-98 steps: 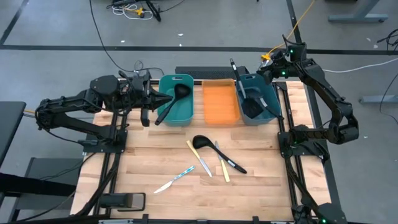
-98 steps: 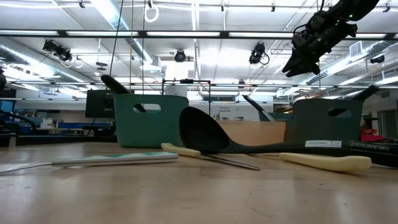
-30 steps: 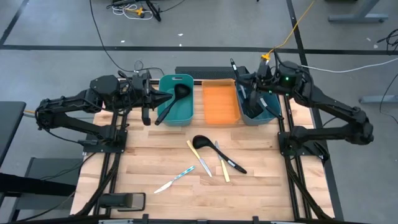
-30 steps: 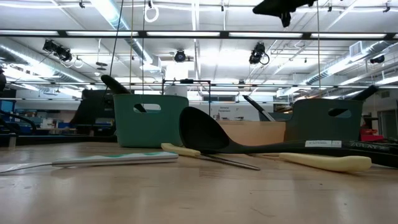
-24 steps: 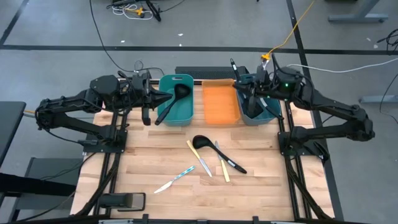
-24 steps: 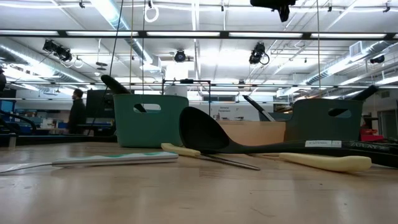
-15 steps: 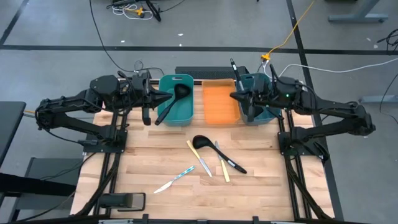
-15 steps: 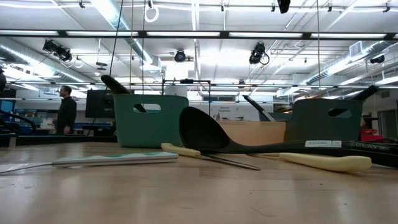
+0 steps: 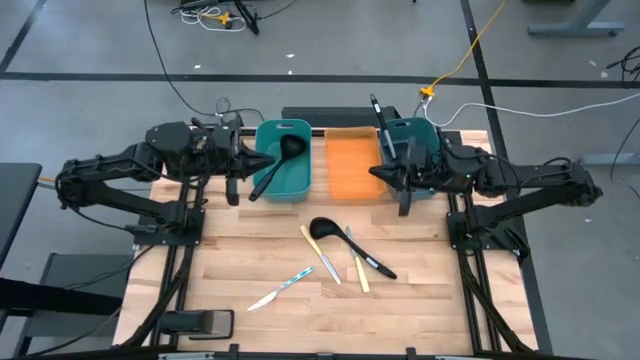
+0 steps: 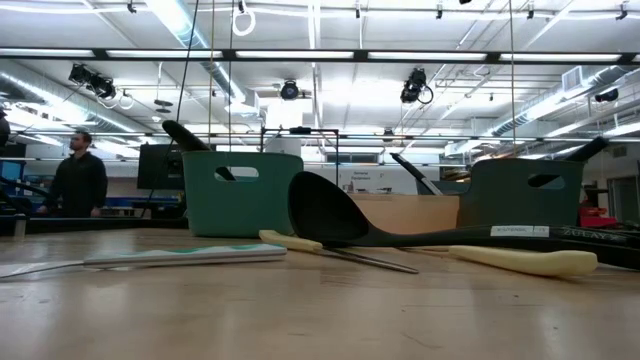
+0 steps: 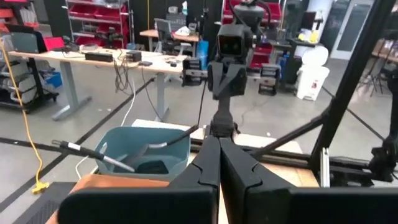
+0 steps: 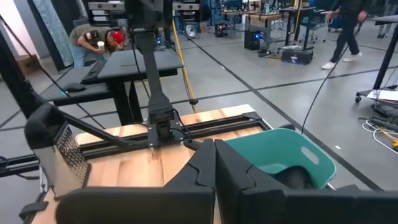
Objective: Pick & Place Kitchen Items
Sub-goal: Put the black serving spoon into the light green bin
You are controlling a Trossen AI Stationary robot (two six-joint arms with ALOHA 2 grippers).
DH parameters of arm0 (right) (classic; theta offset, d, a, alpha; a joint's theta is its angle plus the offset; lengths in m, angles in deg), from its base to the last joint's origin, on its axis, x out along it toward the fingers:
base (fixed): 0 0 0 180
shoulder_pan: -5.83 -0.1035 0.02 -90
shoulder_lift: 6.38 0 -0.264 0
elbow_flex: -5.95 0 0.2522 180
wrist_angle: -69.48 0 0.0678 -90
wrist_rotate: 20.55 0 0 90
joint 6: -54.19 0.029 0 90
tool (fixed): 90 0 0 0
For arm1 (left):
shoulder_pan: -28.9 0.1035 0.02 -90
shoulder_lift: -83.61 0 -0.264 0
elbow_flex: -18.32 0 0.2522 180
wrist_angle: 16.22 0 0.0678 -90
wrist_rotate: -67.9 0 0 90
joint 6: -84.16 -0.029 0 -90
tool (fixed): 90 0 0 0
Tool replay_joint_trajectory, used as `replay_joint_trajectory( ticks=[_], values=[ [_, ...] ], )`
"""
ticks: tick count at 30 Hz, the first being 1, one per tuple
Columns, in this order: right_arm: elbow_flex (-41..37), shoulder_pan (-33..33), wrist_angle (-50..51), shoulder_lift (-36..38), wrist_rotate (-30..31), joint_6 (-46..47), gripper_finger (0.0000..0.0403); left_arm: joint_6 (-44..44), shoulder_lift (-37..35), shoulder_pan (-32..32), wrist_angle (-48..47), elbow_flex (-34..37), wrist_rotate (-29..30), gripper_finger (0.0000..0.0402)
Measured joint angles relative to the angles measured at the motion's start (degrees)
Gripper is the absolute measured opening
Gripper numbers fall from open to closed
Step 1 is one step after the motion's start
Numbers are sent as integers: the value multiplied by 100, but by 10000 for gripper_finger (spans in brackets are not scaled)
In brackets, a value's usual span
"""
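Observation:
Several kitchen items lie loose on the wooden table: a black ladle [image 9: 324, 228] [image 10: 330, 210], two pale-yellow-handled knives [image 9: 320, 254] [image 9: 361, 272] and a light-blue-handled knife [image 9: 279, 289] [image 10: 180, 257]. Another black ladle [image 9: 284, 156] leans in the left teal bin [image 9: 283, 131]. Black utensils [image 9: 398, 150] stand in the right teal bin [image 9: 422, 133]. My left gripper [image 9: 272, 156] [image 11: 219, 148] is shut and empty beside the left bin. My right gripper [image 9: 376, 173] [image 12: 214, 150] is shut and empty above the right bin's near left corner.
An orange tray [image 9: 352, 165] sits between the two bins at the table's far edge. The arms' frames run along both side edges. Bare wood shows at the near left of the table [image 9: 230, 260]. A person [image 10: 78, 180] stands in the room beyond.
My right gripper, now shut, has swung from above the right bin's far side toward the table's near edge and left, and now reaches over the bin's near left corner; it has left the low view. The left arm and the utensils have kept still.

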Motion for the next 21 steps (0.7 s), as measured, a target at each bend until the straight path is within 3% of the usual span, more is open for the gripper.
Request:
replay_joint_trajectory(
  ticks=[12,21],
  values=[
    [7,-533,24,-467,145,12,0,-78,-567,-250,-585,-4,82,3],
    [7,-900,199,-1044,143,617,0,-203,-945,-304,-836,1,96,5]
  ],
)
